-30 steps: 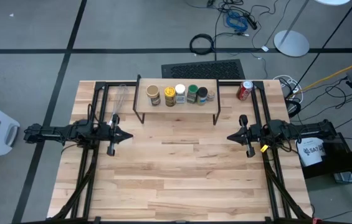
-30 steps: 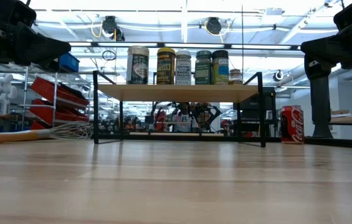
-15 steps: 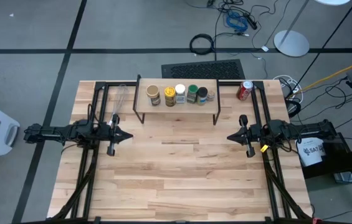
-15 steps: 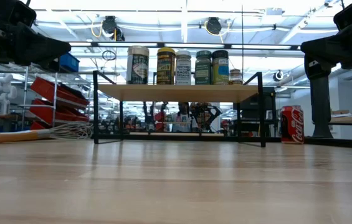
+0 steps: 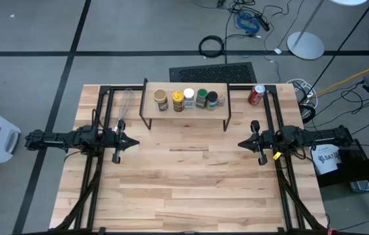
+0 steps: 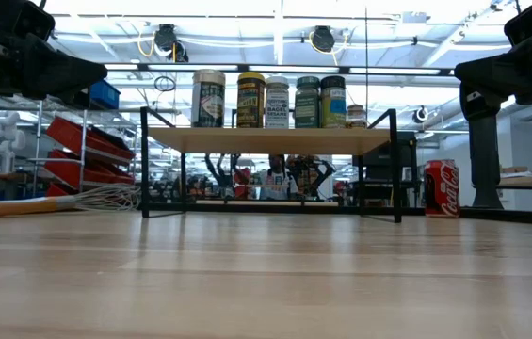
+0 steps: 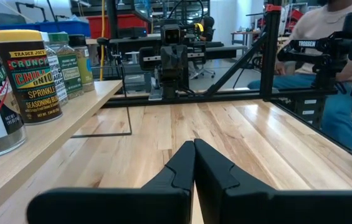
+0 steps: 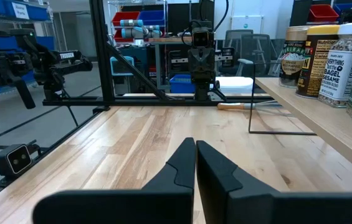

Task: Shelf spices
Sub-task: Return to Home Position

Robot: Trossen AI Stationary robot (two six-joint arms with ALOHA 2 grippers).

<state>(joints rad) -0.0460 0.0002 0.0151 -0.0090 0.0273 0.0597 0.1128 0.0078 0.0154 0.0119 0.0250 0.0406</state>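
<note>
Several spice jars (image 5: 187, 99) stand upright in a row on the shelf (image 5: 184, 109), a light-wood board on thin black legs at the table's far middle. The low view shows the same jars (image 6: 267, 101) on the shelf (image 6: 266, 139). My left gripper (image 5: 136, 141) hovers shut over the table's left side, pointing level toward the right. My right gripper (image 5: 240, 144) hovers shut over the right side, pointing level toward the left. Each wrist view shows its own shut fingers (image 7: 194, 155) (image 8: 195, 153) with nothing between them.
A red soda can (image 5: 256, 95) stands at the far right of the table. A wire whisk (image 5: 125, 108) lies at the far left, beside the shelf. The wooden tabletop (image 5: 191, 183) spreads out between the arms and toward the near edge. A person sits beyond the table's near edge, toward its right end (image 7: 325, 56).
</note>
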